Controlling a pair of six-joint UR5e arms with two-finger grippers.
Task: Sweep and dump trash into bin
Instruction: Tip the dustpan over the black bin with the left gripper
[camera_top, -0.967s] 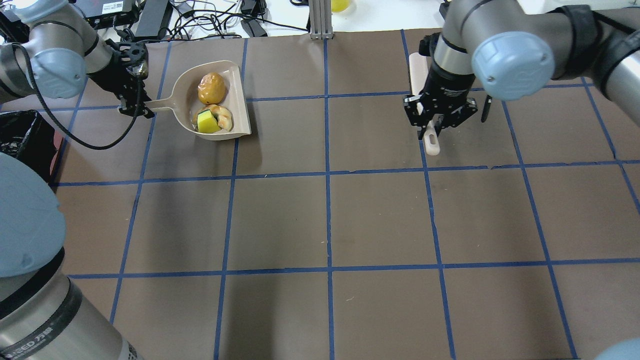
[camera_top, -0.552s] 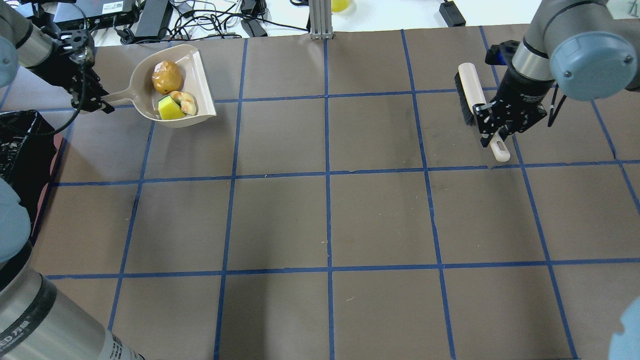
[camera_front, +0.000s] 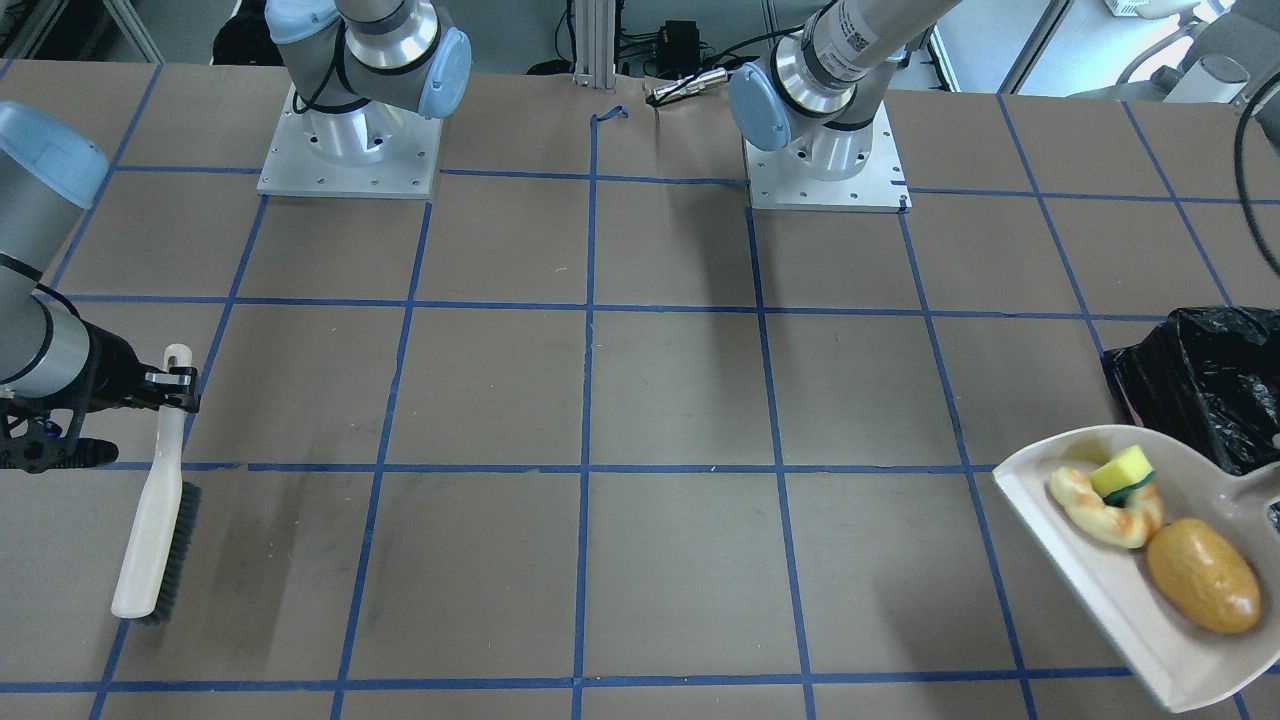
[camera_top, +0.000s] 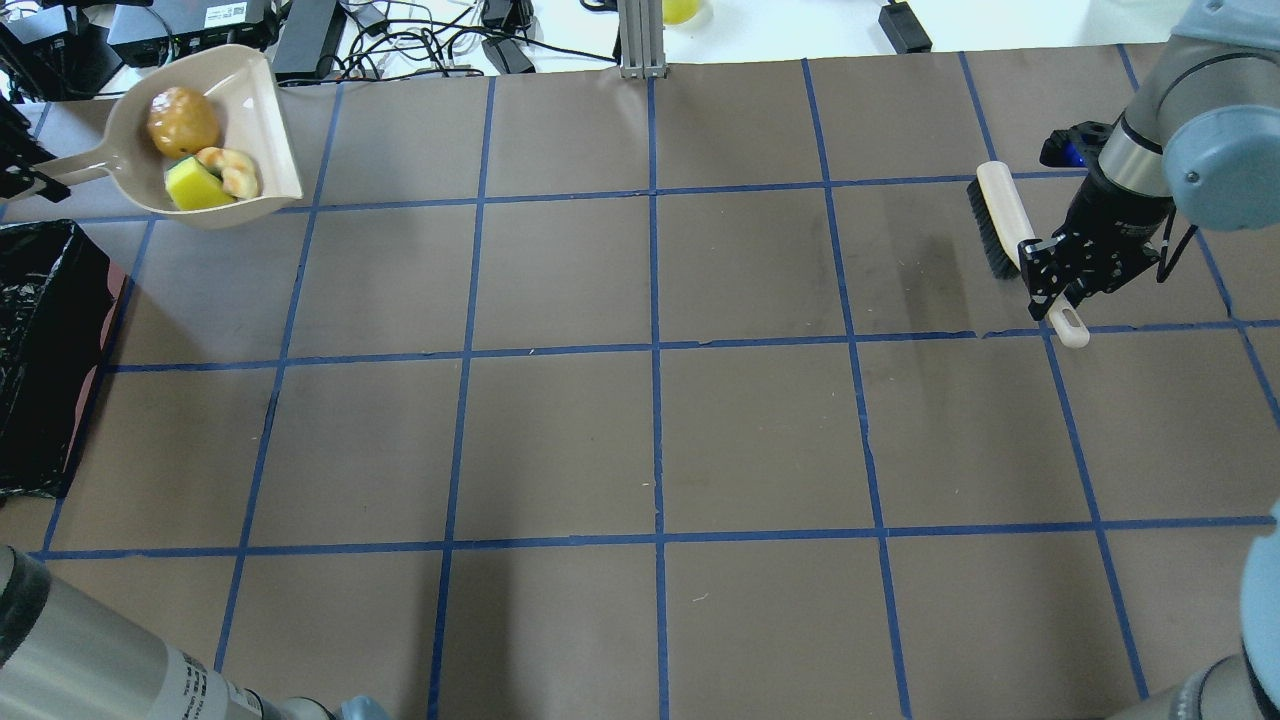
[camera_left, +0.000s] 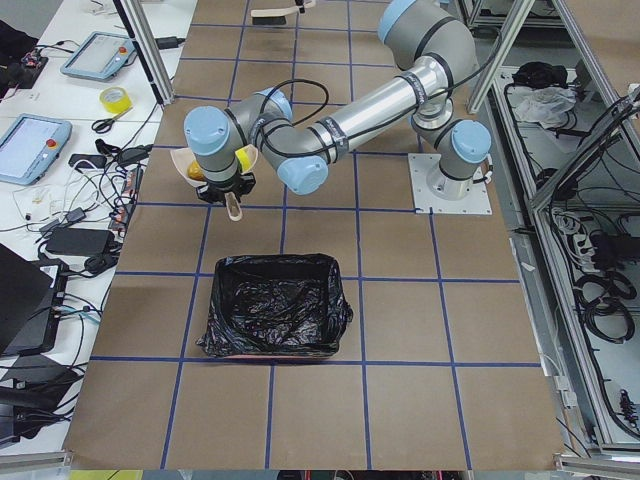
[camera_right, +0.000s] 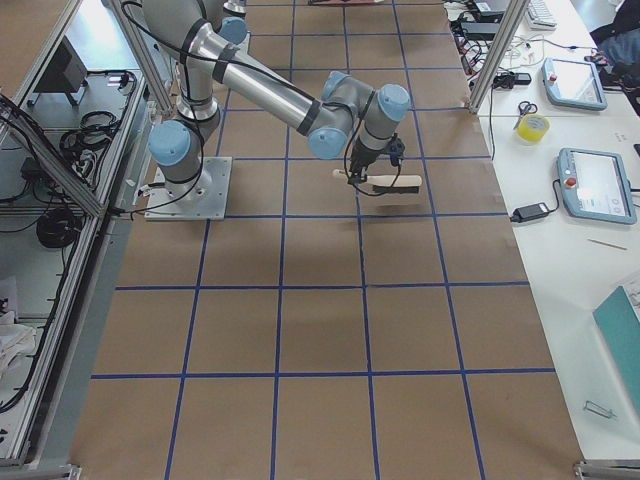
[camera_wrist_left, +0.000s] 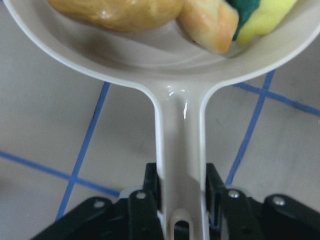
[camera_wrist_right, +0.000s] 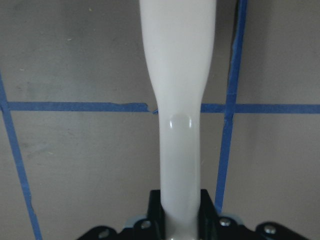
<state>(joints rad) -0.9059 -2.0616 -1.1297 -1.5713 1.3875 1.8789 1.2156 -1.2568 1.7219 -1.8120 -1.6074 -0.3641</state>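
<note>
My left gripper (camera_wrist_left: 181, 192) is shut on the handle of the beige dustpan (camera_top: 255, 110) and holds it above the table's far left corner, just beyond the bin's far end. In the pan lie the golden-brown potato lump (camera_top: 183, 121), the tan croissant piece (camera_top: 235, 170) and the yellow sponge with a green side (camera_top: 195, 186). The bin (camera_top: 40, 350), lined with a black bag, stands at the left edge; it also shows in the exterior left view (camera_left: 275, 320). My right gripper (camera_top: 1060, 285) is shut on the handle of a white brush (camera_top: 1000, 215) at the far right.
Cables and electronics (camera_top: 400, 40) lie beyond the table's far edge, with an aluminium post (camera_top: 640, 40) at its middle. The two arm bases (camera_front: 350, 140) stand at the near edge. Blue tape lines grid the brown table top.
My left arm has carried the loaded dustpan left and toward the far corner, near the bin. My right arm has moved the brush to the right.
</note>
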